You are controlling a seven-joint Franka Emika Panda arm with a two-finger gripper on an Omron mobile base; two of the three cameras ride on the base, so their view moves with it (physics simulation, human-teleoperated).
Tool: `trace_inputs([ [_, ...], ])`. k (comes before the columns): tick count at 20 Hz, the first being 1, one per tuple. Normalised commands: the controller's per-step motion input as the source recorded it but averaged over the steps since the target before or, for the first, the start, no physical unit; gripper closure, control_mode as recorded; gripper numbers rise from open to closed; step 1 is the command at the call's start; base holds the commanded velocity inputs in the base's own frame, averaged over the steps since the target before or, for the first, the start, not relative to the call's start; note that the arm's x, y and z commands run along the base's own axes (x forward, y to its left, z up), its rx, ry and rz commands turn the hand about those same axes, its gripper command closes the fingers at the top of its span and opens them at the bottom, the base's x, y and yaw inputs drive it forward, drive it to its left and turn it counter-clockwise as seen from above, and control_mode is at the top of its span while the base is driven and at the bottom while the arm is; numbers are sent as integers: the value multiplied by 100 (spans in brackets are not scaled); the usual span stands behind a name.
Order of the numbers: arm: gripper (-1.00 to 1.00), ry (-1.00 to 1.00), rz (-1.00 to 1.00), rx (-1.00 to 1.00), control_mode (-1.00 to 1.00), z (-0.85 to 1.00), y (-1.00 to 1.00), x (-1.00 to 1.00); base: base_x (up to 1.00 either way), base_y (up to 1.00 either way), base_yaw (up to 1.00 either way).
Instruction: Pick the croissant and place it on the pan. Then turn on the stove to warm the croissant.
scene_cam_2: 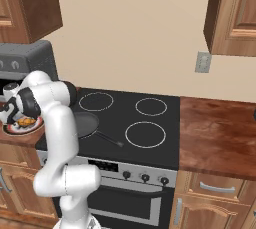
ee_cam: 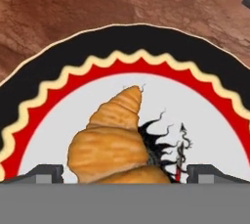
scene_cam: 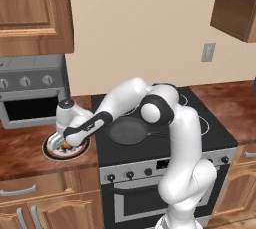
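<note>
Reaching down over the plate [scene_cam: 51, 149] at nine o'clock from the pan [scene_cam: 128, 131], the gripper [ee_cam: 125, 171] stands spread either side of the croissant [ee_cam: 114, 142], so picking is the step; next it should pinch and lift.

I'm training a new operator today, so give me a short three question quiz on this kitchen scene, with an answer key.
1. True or false: the croissant already lies in the pan.
2. What does the croissant rest on? A) the stove's cooktop B) the plate on the counter C) the toaster oven
3. Fill in: in the hand view, the gripper has one of its fingers on each side of the ____.

Key:
1. False. It lies on the plate, left of the stove.
2. B
3. croissant
</note>
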Motion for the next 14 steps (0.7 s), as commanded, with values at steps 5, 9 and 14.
trace_inputs([
  [5, -100, 1, 0, 0, -100, -17, -24, 0, 0, 0, 0],
  [9, 100, 0, 0, 0, -100, -24, -18, 0, 0, 0, 0],
  [14, 100, 0, 0, 0, -100, -9, 0, 1, 0, 0, 0],
])
